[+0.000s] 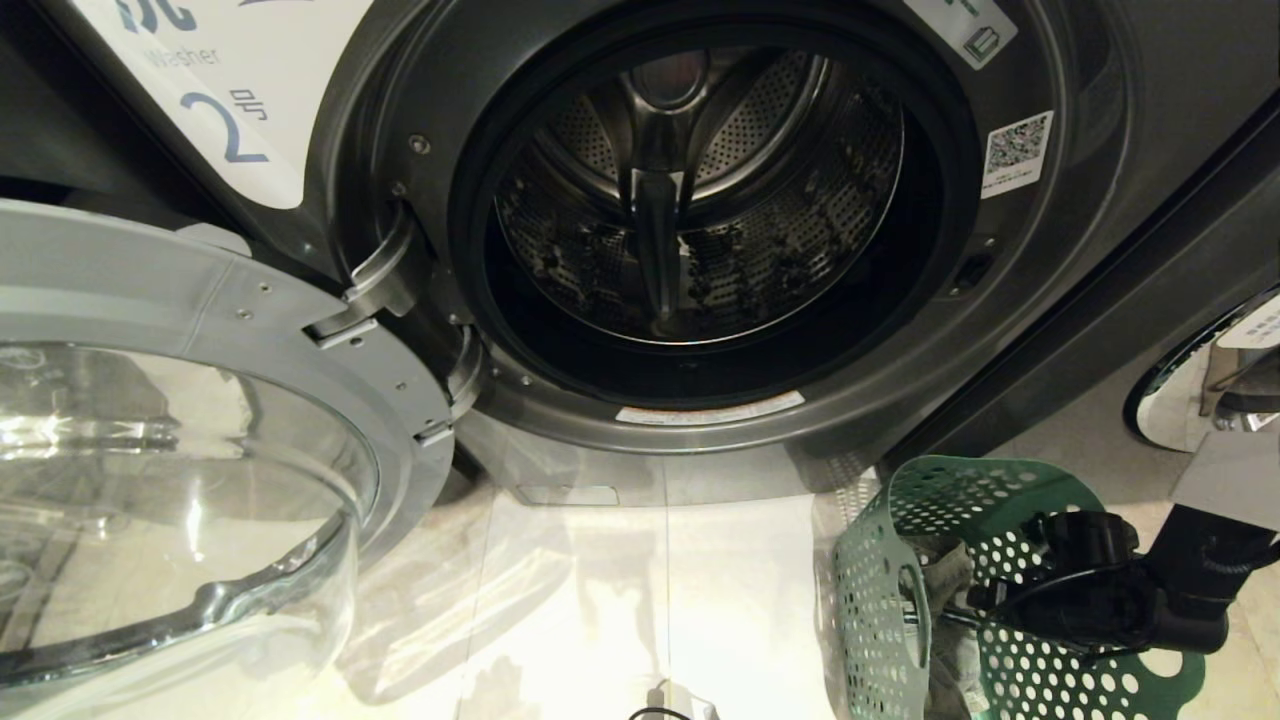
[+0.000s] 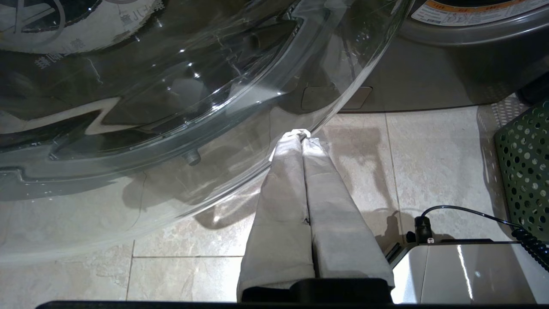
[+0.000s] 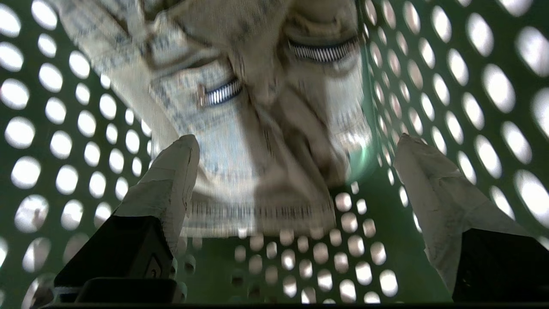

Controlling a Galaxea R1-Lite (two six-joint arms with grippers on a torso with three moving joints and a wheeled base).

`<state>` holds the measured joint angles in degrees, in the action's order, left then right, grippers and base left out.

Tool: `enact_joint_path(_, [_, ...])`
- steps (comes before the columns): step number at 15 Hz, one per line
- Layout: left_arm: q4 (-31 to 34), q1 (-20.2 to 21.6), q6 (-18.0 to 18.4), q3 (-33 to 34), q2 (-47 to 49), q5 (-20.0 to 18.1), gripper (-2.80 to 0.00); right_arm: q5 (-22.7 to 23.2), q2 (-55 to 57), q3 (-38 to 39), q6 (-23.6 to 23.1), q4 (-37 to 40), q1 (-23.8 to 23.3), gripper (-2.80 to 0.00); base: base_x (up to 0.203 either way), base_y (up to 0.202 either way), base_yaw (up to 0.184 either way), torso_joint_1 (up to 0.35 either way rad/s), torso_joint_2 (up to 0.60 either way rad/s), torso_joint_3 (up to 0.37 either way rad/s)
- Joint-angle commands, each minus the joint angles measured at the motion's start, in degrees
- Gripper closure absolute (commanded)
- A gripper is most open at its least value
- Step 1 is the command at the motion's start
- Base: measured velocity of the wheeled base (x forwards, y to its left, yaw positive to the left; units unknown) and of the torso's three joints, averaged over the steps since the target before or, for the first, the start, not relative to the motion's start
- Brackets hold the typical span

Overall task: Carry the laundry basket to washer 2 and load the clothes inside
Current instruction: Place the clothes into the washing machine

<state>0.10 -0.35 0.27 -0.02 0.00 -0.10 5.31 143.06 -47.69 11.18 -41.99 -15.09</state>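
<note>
1. Head view: washer 2 has its door swung open and its drum bare. The green laundry basket sits on the floor to the right, my right gripper inside it.
2. Left wrist view: left gripper clenched on nothing, parked near the door glass.
3. Right wrist view: my fingers are spread, nothing held, straddling the zippered garment. I should sink deep into the cloth before closing, clear of the mesh.

Pale tiled floor, neighbouring machine
</note>
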Motion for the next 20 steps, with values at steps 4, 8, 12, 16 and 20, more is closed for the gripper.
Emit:
enact_joint_path(4, [0.0, 0.0, 0.0, 0.0, 0.1, 0.0, 0.00, 0.3, 10.7, -7.5, -0.8, -6.5, 0.3, -2.80, 0.000, 0.000, 0.000, 0.000, 0.00, 0.000])
enact_joint_path(8, [0.0, 0.0, 0.0, 0.0, 0.1, 0.0, 0.00, 3.0, 14.0, -10.8, -0.9, -10.0, 1.0, -2.80, 0.000, 0.000, 0.000, 0.000, 0.00, 0.000])
enact_joint_path(12, [0.0, 0.0, 0.0, 0.0, 0.1, 0.0, 0.00, 4.0, 13.0, -11.5, 3.4, -10.8, 1.6, -2.80, 0.000, 0.000, 0.000, 0.000, 0.00, 0.000])
enact_joint_path(16, [0.0, 0.0, 0.0, 0.0, 0.1, 0.0, 0.00, 3.5, 14.4, -14.9, 7.4, -13.5, 2.3, -2.80, 0.000, 0.000, 0.000, 0.000, 0.00, 0.000])
enact_joint_path(20, [0.0, 0.0, 0.0, 0.0, 0.1, 0.0, 0.00, 2.4, 17.4, -18.0, 8.8, -14.1, 2.7, -2.80, 0.000, 0.000, 0.000, 0.000, 0.00, 0.000])
